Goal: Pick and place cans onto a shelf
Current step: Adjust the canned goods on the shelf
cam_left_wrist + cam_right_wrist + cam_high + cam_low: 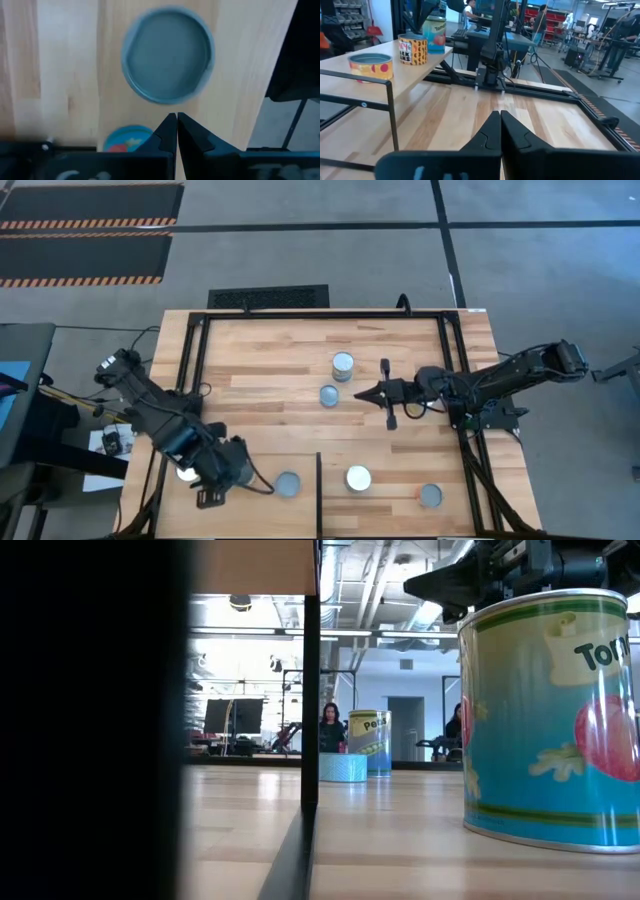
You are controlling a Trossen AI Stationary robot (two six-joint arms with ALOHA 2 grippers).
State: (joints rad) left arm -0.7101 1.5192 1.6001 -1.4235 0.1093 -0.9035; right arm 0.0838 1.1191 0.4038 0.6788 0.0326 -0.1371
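Table [270, 350], striped wood planks, w/ black frame. Left tool [236, 465] is hovering at near-left edge, fingers [167, 135] pressed together, gripping nothing; grey-topped can [288, 484] is lying just beside its tip, another white-topped can [186, 472] partly hidden under the arm. Right tool [366, 392] is hovering mid-table, fingers also together, empty. Two cans near it at centre: taller can [343, 366] and low tin [329, 395]. White-topped can [358, 478] and grey-topped can [431, 496] are standing along near edge, right of dark divider [319, 495]. In right wrist view, three cans are standing on pale shelf [395, 75].
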